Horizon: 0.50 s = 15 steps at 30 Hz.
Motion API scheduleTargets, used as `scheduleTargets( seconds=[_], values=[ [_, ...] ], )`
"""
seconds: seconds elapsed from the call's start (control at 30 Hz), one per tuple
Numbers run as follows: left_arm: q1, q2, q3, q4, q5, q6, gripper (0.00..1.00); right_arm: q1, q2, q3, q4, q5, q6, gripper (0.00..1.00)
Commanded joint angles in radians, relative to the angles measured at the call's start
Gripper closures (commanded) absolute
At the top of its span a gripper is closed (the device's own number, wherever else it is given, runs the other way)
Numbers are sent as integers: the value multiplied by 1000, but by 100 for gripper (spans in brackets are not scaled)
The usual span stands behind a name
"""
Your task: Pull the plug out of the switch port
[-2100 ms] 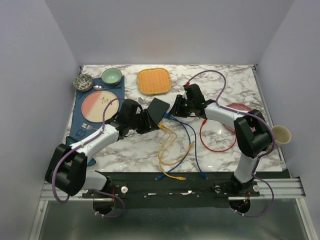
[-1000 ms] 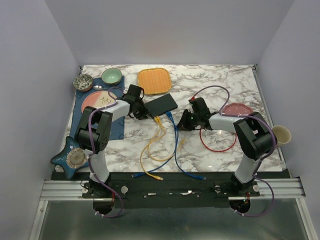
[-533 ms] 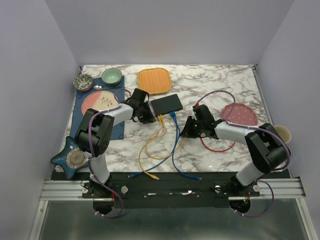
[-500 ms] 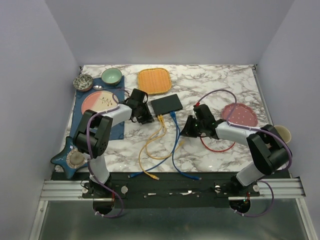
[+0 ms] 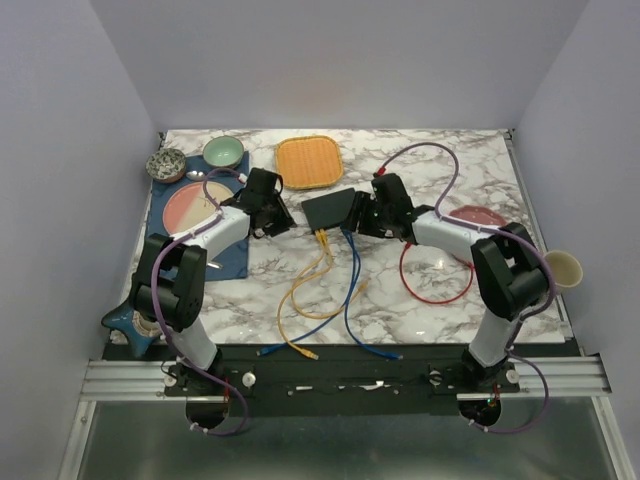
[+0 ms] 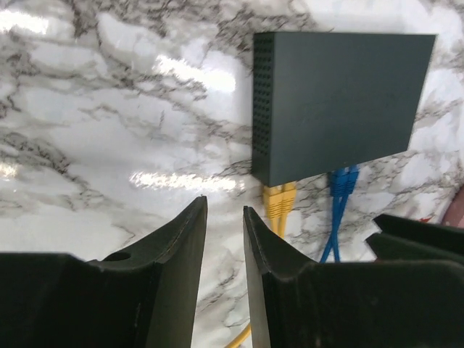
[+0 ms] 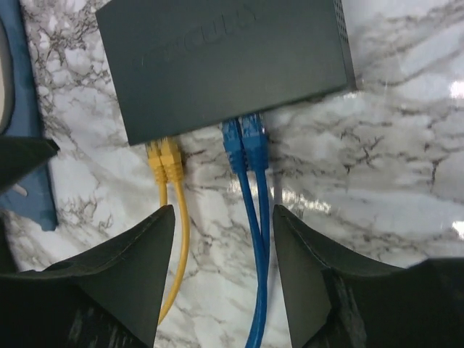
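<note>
The switch (image 5: 330, 208) is a flat black box lying on the marble. Two yellow plugs (image 5: 321, 238) and two blue plugs (image 5: 346, 232) sit in its near edge. My left gripper (image 5: 287, 219) is just left of the switch, empty, with its jaws a narrow gap apart. In the left wrist view the gripper (image 6: 225, 210) is short of the switch (image 6: 341, 94), and the yellow plugs (image 6: 279, 199) lie just right of it. My right gripper (image 5: 362, 217) is at the switch's right end, wide open. In the right wrist view the gripper (image 7: 223, 210) straddles the blue cables below the blue plugs (image 7: 245, 141), beside the yellow plugs (image 7: 165, 161) and the switch (image 7: 225, 65).
An orange tray (image 5: 309, 162) lies behind the switch. A pink plate (image 5: 195, 208), a teal bowl (image 5: 223, 152) and a patterned bowl (image 5: 165, 165) are on a blue mat (image 5: 165, 262) at the left. A red cable loop (image 5: 435, 285), a dark red dish (image 5: 482, 215) and a cup (image 5: 562, 268) are at the right.
My right gripper is back at the switch's right end. My left gripper has moved forward and to the left. The plugs stay in the switch.
</note>
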State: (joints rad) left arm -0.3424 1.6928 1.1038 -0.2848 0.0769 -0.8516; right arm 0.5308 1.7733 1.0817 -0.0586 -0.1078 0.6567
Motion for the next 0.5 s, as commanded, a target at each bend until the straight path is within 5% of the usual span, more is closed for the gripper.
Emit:
scheduleTargets(
  seconds=[0.0,0.17,0.47],
  values=[
    [-3,-41,-82,15,18,-18,62,-2,86,81,-90,79,-78,35],
    [-3,-62,-136,33,23,-21,62,-2,169,121,-135,70,-94,46],
    [-3,-73,-163,50,52,-32,62,3,140,11,-123,-19,-78,79]
  ],
)
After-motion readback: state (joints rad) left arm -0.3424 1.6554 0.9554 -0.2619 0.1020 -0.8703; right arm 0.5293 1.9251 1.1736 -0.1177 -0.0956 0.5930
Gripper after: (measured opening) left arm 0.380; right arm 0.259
